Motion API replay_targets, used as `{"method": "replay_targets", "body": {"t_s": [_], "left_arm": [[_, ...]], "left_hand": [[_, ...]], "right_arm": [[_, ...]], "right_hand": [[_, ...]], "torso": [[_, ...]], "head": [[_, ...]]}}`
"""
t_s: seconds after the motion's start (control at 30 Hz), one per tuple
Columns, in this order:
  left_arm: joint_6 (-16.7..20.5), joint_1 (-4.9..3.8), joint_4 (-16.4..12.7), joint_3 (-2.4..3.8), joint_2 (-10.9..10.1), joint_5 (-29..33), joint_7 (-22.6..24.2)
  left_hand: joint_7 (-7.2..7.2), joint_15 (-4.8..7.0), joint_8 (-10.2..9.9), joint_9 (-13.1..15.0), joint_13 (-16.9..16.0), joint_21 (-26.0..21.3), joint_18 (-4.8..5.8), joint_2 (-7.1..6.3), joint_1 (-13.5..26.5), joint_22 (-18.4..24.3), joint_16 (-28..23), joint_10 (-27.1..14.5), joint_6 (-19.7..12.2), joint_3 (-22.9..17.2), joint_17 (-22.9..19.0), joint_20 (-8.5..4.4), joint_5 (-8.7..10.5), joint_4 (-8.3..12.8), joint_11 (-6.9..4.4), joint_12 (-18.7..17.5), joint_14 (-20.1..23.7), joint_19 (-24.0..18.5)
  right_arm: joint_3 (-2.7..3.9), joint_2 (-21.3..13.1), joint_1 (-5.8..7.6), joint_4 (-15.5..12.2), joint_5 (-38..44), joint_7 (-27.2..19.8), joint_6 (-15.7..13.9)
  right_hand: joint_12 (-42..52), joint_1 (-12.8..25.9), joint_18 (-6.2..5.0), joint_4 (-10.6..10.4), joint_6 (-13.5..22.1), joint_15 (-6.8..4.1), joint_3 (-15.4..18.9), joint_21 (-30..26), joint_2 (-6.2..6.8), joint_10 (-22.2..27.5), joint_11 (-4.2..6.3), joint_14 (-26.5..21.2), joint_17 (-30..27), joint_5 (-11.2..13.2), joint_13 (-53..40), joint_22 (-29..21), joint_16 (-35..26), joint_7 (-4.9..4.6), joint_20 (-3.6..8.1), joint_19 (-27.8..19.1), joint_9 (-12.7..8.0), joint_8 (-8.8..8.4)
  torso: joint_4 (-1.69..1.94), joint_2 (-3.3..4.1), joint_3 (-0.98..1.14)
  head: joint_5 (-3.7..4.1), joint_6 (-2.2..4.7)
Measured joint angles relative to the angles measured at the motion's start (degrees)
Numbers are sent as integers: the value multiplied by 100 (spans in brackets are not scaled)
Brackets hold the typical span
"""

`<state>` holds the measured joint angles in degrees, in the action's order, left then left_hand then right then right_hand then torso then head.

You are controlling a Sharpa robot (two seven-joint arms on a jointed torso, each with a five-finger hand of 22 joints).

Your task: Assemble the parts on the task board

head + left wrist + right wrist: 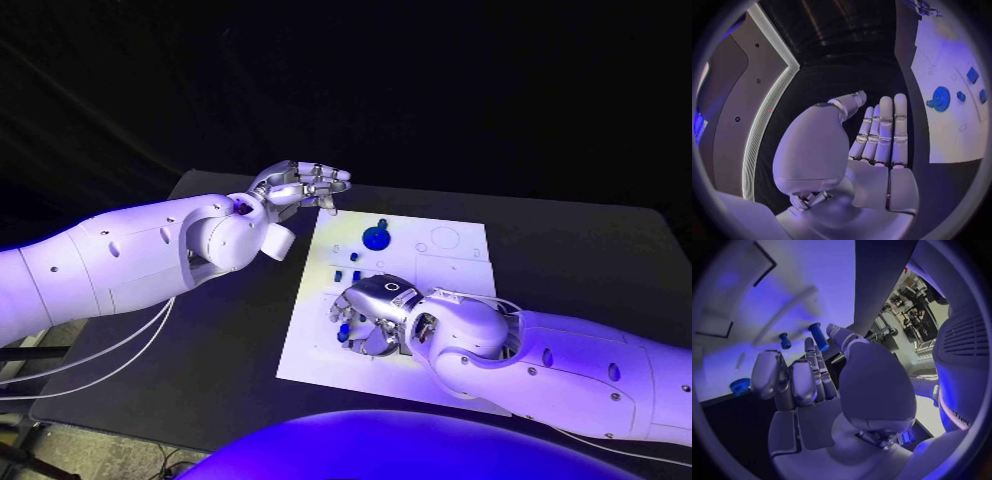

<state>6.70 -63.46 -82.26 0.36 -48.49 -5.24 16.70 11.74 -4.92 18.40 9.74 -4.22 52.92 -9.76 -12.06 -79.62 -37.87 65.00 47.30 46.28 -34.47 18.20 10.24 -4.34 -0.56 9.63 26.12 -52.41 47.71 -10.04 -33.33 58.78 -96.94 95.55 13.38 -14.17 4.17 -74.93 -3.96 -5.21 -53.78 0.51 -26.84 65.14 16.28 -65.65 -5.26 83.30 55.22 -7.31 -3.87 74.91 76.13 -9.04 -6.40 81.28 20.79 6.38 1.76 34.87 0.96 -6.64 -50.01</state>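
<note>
Currently, the right robot hand [372, 315] is low over the near part of the task board [454, 262], which lies in the middle of the black worktop [577, 240]. In the right wrist view two of its fingers [811, 372] are curled and the other two straighter, reaching toward a blue peg [818, 336] and a smaller blue pin [785, 340] on the board; you cannot tell from these views whether a part is already pinched. Judge the step in hand as picking up a small part from the near cluster.

The left robot hand [300, 186] hangs off the board's far left corner, fingers [886, 130] straight and side by side, holding nothing. A blue gear [375, 239] lies on the far half of the board, with small blue blocks [972, 75] near it.

For the next move, confirm a firm pinch on the peg before lifting, then align it upright over its seat.
</note>
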Motion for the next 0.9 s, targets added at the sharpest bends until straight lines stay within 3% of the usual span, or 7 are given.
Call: {"method": "replay_targets", "body": {"t_s": [0.07, 0.2, 0.33, 0.47, 0.6, 0.67, 0.9], "left_arm": [[-1, 0, -1, 0, -2, -1, -1], [-3, 0, -3, 0, -7, -2, -4], [-4, 0, -3, 0, -16, -3, -6], [-5, 0, 1, 0, -24, -4, -8], [-5, 0, 12, -1, -24, -5, -10], [-5, 1, 18, -2, -24, -5, -10], [-5, 3, 33, -6, -10, -6, -10]], "left_hand": [[0, 0, 0, 0, 0, 0, 0, 0, 0, 0, 0, 0, 0, 0, 0, 0, 0, 0, 0, 0, 0, 0], [0, 0, 0, 0, 0, 0, 0, 0, 0, 0, 0, 0, 0, 0, 0, 0, 0, 0, 0, 0, 0, 0], [0, 0, 0, 0, 0, 0, 0, 0, 0, 0, 0, 0, 0, 16, 0, 0, 0, 16, 0, 0, 0, 0], [0, 0, 0, 0, 0, 0, 0, 0, 0, 0, 0, 0, 0, 16, 0, 0, 0, 16, 0, 0, 0, 0], [0, 0, 0, 0, 0, 0, 0, 0, 0, -1, 0, 0, 0, 16, 1, 0, 0, 16, -1, 0, 0, 0], [0, 0, 0, 0, 0, 0, 1, 0, 0, 0, 0, 1, 0, 17, 1, 0, 0, 15, -1, 0, 0, 0], [0, 0, 0, 0, 0, 0, 1, 0, 0, -1, 0, 1, 0, 32, 1, 0, 0, 0, -1, 0, 0, 0]], "right_arm": [[0, -39, -1, -12, 0, 3, -44], [0, -188, -2, -106, 3, 6, -182], [18, -433, 8, -308, 0, 4, -366], [55, -830, 142, -595, -92, -17, -602], [91, -1405, 463, -793, -577, -29, -800], [102, -1702, 619, -806, -949, -23, -846], [67, -2595, 806, -744, -2203, 145, -875]], "right_hand": [[65, -38, 0, -16, 68, -3, 410, -139, -38, 122, -9, -2, -96, 0, -2, 0, -46, -15, 3, -33, -28, -29], [304, -468, -90, -344, 98, 28, 1766, -494, -430, 438, -29, -55, -337, -22, -2, 0, -203, -12, -23, -109, -84, -67], [508, -922, -91, -1002, 129, 28, 2653, -696, -397, 664, -44, -54, -431, -36, -2, -1, -252, -24, -26, -130, -122, -85], [683, -1018, -91, -1124, 64, 28, 2771, -652, -471, 575, -23, -54, -443, -36, -20, 4, -252, -3, -26, -130, -111, -45], [942, -1024, -90, -1138, -250, 4, 2671, -279, -636, 77, -6, -30, -171, -36, -93, 4, -130, -44, 6, 9, -71, 119], [1210, -700, -91, -1131, -345, -78, 2664, 152, -813, -502, 86, 53, 199, -36, -252, 4, 76, 19, 57, 165, -71, 159], [2450, -70, 3, -1135, -329, -259, 3186, 890, -826, -1176, 374, 73, 809, -36, -1783, 3, 427, 253, 253, 273, 166, 606]], "torso": [[-2, 1, -1], [-2, 0, -1], [-5, -2, 1], [-14, -7, 1], [-27, -18, 2], [-41, -28, -4], [-96, -65, -23]], "head": [[6, 0], [18, 0], [41, 0], [94, 0], [217, 0], [318, 0], [611, 0]]}}
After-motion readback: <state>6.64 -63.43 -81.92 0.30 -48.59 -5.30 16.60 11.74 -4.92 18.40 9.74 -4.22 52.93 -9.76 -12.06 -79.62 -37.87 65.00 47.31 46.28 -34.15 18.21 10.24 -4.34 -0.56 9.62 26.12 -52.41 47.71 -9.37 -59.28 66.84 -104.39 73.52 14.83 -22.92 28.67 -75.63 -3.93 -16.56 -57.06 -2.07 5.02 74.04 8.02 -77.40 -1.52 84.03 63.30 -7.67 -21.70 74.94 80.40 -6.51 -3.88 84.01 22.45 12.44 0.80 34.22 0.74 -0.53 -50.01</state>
